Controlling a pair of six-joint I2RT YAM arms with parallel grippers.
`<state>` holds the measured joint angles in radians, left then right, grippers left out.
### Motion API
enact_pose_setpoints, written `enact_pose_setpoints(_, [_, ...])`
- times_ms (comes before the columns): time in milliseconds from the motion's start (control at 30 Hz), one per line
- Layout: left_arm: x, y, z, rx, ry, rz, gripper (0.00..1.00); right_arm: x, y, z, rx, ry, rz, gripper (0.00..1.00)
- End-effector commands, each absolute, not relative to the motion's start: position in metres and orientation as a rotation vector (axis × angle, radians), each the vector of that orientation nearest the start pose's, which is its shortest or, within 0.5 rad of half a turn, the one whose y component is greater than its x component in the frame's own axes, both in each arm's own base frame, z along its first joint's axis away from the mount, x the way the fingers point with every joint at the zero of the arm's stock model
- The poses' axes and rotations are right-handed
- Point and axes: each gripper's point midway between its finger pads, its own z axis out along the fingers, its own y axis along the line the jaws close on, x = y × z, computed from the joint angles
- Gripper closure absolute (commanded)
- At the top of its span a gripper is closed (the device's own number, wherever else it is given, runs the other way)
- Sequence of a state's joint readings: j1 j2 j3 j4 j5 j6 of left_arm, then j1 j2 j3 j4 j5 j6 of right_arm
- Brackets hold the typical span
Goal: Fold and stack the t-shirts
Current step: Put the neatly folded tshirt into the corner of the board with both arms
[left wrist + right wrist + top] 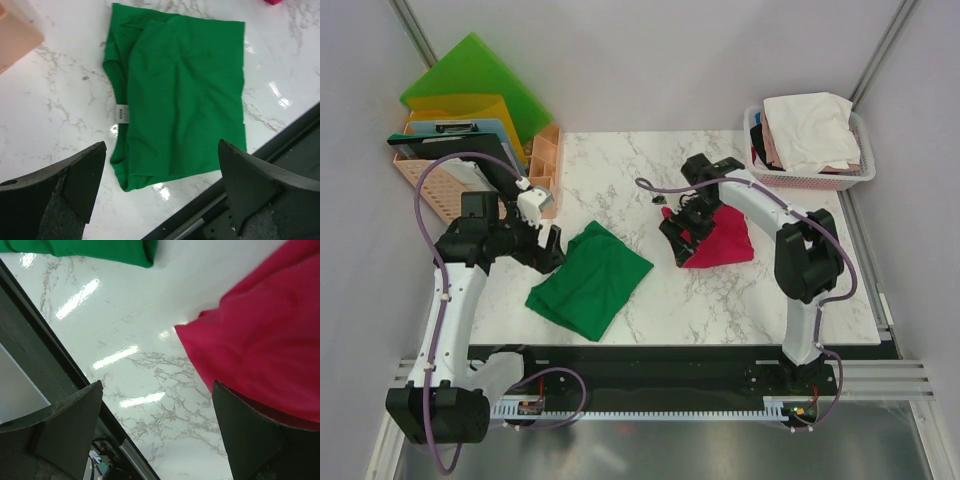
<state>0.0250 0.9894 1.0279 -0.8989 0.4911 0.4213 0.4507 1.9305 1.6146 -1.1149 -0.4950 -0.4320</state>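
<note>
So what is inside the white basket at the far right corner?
White cloth lies on top in the basket; pink cloth peeks out beneath. Anything deeper is covered.

Folded deep green cloth t-shirt (590, 278) left of centre on white marble table (720, 310), bunched magenta-red cloth t-shirt (728, 242) to its right, white plastic basket (868, 170) at far right corner.

Counter (720, 300): one. T-shirts lying on it: two, namely one green t-shirt (590, 278) and one magenta-red t-shirt (720, 242). Basket (815, 178): one, containing further white and pale pink cloth; the item count inside cannot be determined. Robot arms: two, the left arm (455, 290) and the right arm (800, 260). Coloured boards (470, 85) standing at the far left: at least three.
</note>
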Motion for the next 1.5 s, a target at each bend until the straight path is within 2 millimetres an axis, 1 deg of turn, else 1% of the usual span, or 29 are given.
enact_pose_setpoints(0, [0.216,-0.086,0.202,0.759,2.281,-0.619,0.0,0.3,0.247,0.127,-1.429,2.476,0.763,0.02])
enact_pose_setpoints(33, [0.224,-0.078,0.202,0.745,2.279,-0.547,0.0,0.301,0.254,0.126,-1.438,2.468,0.774,0.03])
enact_pose_setpoints(67, [0.228,-0.074,0.2,0.718,2.281,-0.512,0.0,0.302,0.26,0.127,-1.442,2.46,0.788,0.02])
enact_pose_setpoints(100, [0.232,-0.07,0.201,0.706,2.264,-0.468,0.0,0.306,0.268,0.129,-1.437,2.448,0.8,0.03])
enact_pose_setpoints(133, [0.242,-0.066,0.208,0.693,2.211,-0.401,0.0,0.304,0.277,0.131,-1.457,2.434,0.806,0.03])
enact_pose_setpoints(200, [0.243,-0.064,0.204,0.677,2.21,-0.392,0.0,0.306,0.29,0.134,-1.474,2.407,0.798,0.02])
enact_pose_setpoints(233, [0.245,-0.063,0.203,0.665,2.216,-0.38,0.0,0.302,0.299,0.134,-1.497,2.396,0.794,0.02])
enact_pose_setpoints(267, [0.246,-0.061,0.198,0.65,2.237,-0.381,0.0,0.302,0.304,0.132,-1.512,2.394,0.788,0.02])
enact_pose_setpoints(300, [0.247,-0.059,0.196,0.638,2.246,-0.364,0.0,0.3,0.313,0.124,-1.542,2.394,0.789,0.02])
enact_pose_setpoints(367, [0.251,-0.053,0.195,0.615,2.232,-0.311,0.0,0.298,0.32,0.112,-1.563,2.408,0.801,0.02])
enact_pose_setpoints(400, [0.251,-0.051,0.196,0.611,2.217,-0.293,0.0,0.294,0.325,0.094,-1.593,2.439,0.81,0.02])
enact_pose_setpoints(467, [0.251,-0.049,0.198,0.604,2.194,-0.269,0.0,0.293,0.33,0.08,-1.623,2.449,0.809,0.03])
enact_pose_setpoints(500, [0.25,-0.049,0.198,0.606,2.193,-0.263,0.0,0.292,0.334,0.065,-1.643,2.47,0.812,0.03])
enact_pose_setpoints(567, [0.248,-0.045,0.193,0.602,2.205,-0.239,0.0,0.297,0.342,0.053,-1.641,2.476,0.818,0.04])
enact_pose_setpoints(667, [0.246,-0.039,0.188,0.602,2.219,-0.201,0.0,0.308,0.355,0.046,-1.623,2.462,0.821,0.04])
enact_pose_setpoints(767, [0.244,-0.038,0.187,0.607,2.215,-0.189,0.0,0.319,0.362,0.041,-1.611,2.452,0.796,0.04])
enact_pose_setpoints(833, [0.243,-0.038,0.187,0.607,2.209,-0.187,0.0,0.324,0.365,0.042,-1.604,2.438,0.793,0.04])
enact_pose_setpoints(1033, [0.245,-0.038,0.182,0.602,2.22,-0.195,0.0,0.333,0.376,0.036,-1.569,2.431,0.809,0.03])
enact_pose_setpoints(1067, [0.246,-0.039,0.181,0.6,2.22,-0.2,0.0,0.334,0.377,0.029,-1.566,2.443,0.812,0.03])
enact_pose_setpoints(1200, [0.248,-0.039,0.178,0.6,2.227,-0.203,0.0,0.326,0.384,0.022,-1.556,2.455,0.905,0.04])
enact_pose_setpoints(1233, [0.249,-0.039,0.178,0.6,2.228,-0.201,0.0,0.322,0.386,0.02,-1.552,2.461,0.943,0.04])
enact_pose_setpoints(1267, [0.249,-0.038,0.177,0.598,2.229,-0.198,0.0,0.317,0.39,0.022,-1.55,2.451,1.007,0.04])
enact_pose_setpoints(1300, [0.249,-0.038,0.175,0.597,2.232,-0.198,0.0,0.314,0.393,0.021,-1.546,2.45,1.029,0.03])
enact_pose_setpoints(1400, [0.249,-0.037,0.171,0.598,2.238,-0.193,0.0,0.304,0.396,0.014,-1.562,2.469,1.053,0.04])
enact_pose_setpoints(1467, [0.249,-0.036,0.17,0.596,2.241,-0.188,0.0,0.295,0.395,0.004,-1.586,2.489,1.06,0.05])
